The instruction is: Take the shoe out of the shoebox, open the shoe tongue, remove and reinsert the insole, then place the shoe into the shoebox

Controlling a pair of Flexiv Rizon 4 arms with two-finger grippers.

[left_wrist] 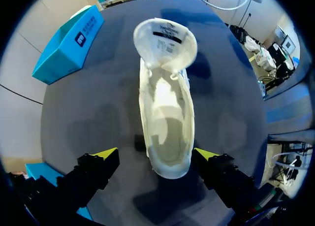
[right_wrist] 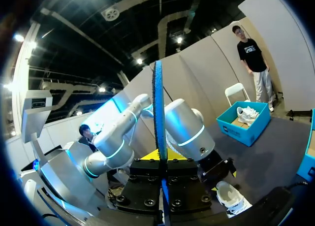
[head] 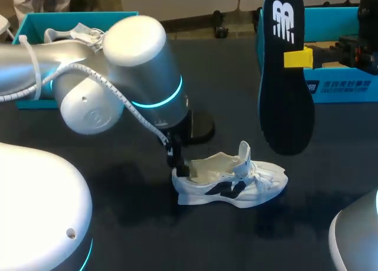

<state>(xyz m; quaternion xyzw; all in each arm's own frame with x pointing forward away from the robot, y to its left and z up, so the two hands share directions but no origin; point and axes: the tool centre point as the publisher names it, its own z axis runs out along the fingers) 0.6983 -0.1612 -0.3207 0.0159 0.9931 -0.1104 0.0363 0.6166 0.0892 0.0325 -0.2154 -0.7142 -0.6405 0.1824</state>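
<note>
Shoe (head: 230,179) ctr table (head: 136,235), insole (head: 286,76) above R, shoebox (head: 31,24) behind L.

You're seeing a white logo (head: 283,17) on the insole (head: 286,100) the right gripper (right_wrist: 161,161) is clamping; shoebox (head: 342,89) and tongue (left_wrist: 165,36) print is showing too small.

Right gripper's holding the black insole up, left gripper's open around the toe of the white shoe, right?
Not the toe: the left wrist view shows the left gripper open around the heel of the white shoe. The right gripper holds the black insole up.
</note>
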